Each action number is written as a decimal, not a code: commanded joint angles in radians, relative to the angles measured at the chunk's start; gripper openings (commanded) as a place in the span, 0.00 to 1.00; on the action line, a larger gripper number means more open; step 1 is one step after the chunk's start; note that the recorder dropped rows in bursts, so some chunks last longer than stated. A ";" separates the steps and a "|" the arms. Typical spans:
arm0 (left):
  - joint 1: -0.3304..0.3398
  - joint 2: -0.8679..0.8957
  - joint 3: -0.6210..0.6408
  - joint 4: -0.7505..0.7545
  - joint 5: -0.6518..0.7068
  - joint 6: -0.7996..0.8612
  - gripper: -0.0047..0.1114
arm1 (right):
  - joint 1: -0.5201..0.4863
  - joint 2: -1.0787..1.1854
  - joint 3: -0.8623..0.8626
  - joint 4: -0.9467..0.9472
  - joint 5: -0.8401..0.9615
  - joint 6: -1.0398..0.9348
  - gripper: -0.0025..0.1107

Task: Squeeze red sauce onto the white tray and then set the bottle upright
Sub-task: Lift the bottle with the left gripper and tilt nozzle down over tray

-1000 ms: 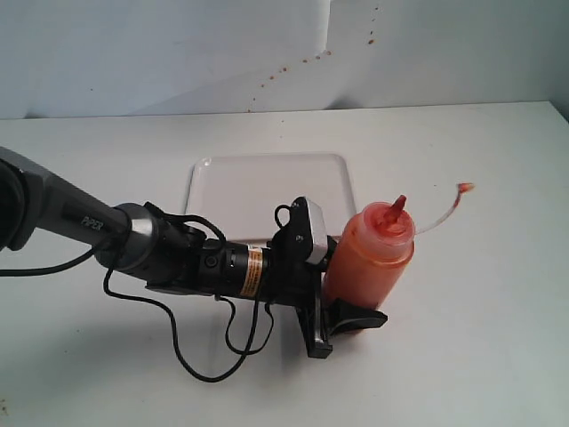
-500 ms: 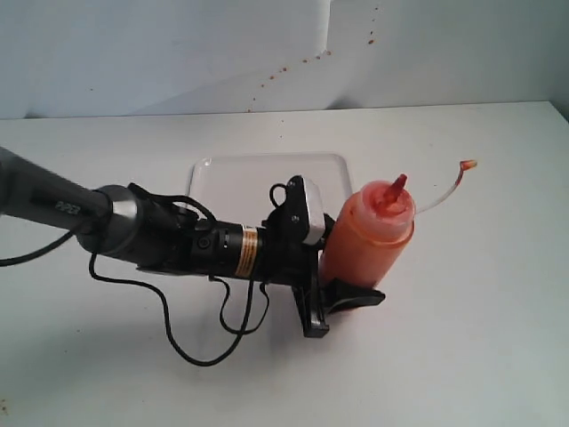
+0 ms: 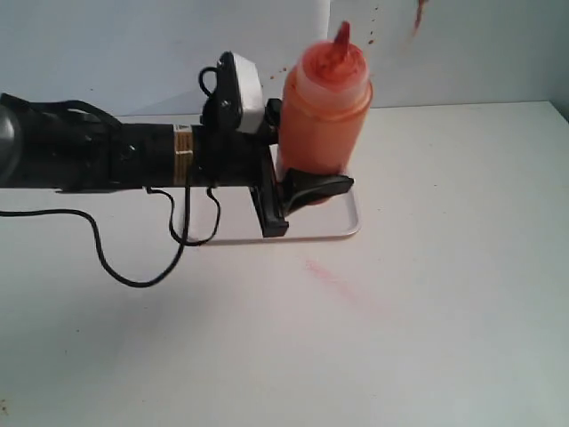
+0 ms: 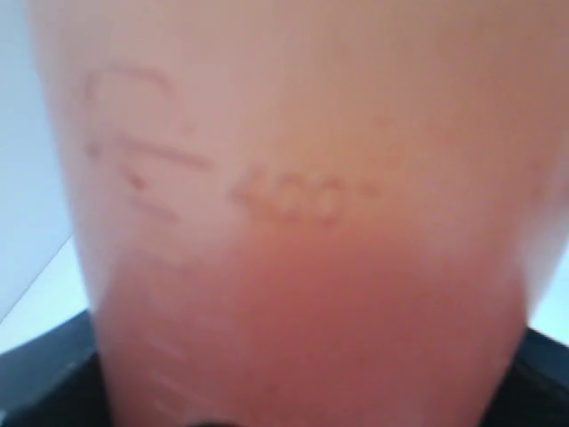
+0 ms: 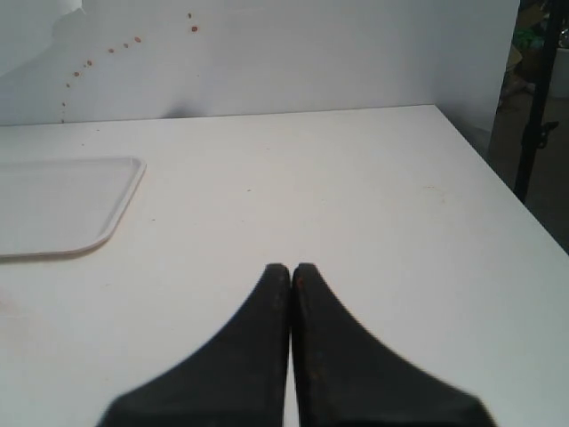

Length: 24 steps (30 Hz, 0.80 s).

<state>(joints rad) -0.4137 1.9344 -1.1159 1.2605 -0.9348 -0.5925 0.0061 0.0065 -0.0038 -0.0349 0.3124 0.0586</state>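
Exterior view first: the bottle (image 3: 324,107) has been raised and is now carried upright, nozzle up, in front of the white tray (image 3: 331,228), where a second ago it was held low by the tray's near corner. It is gripped low on its body by the left hand (image 3: 307,185), the jaws spread wide around it. In the left wrist view the frame is filled by the bottle (image 4: 293,222).

No red sauce can be seen on the tray yet, though much of it is hidden behind the arm. A faint pink smear (image 3: 331,276) is now uncovered on the worktop (image 3: 462,311) where the bottle had been. The right hand (image 5: 291,271) is pressed shut, well apart from the tray (image 5: 62,205).

Judged from this, the carry is still under way, and tipping and squeezing are called for next.
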 commanded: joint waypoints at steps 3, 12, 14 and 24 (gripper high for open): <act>0.100 -0.100 0.011 0.132 -0.033 -0.154 0.04 | -0.006 -0.006 0.004 0.046 -0.136 0.002 0.02; 0.227 -0.132 0.011 0.171 -0.033 -0.379 0.04 | -0.006 -0.006 -0.041 0.374 -0.371 0.077 0.02; 0.247 -0.132 0.011 0.197 -0.033 -0.401 0.04 | -0.006 -0.006 -0.101 0.349 -0.325 0.077 0.02; 0.263 -0.132 0.011 0.312 0.026 -0.399 0.04 | -0.006 0.083 -0.364 0.355 -0.304 0.074 0.02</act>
<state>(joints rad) -0.1519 1.8208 -1.1072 1.5935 -0.9236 -0.9795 0.0061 0.0331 -0.2940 0.3241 0.0000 0.1322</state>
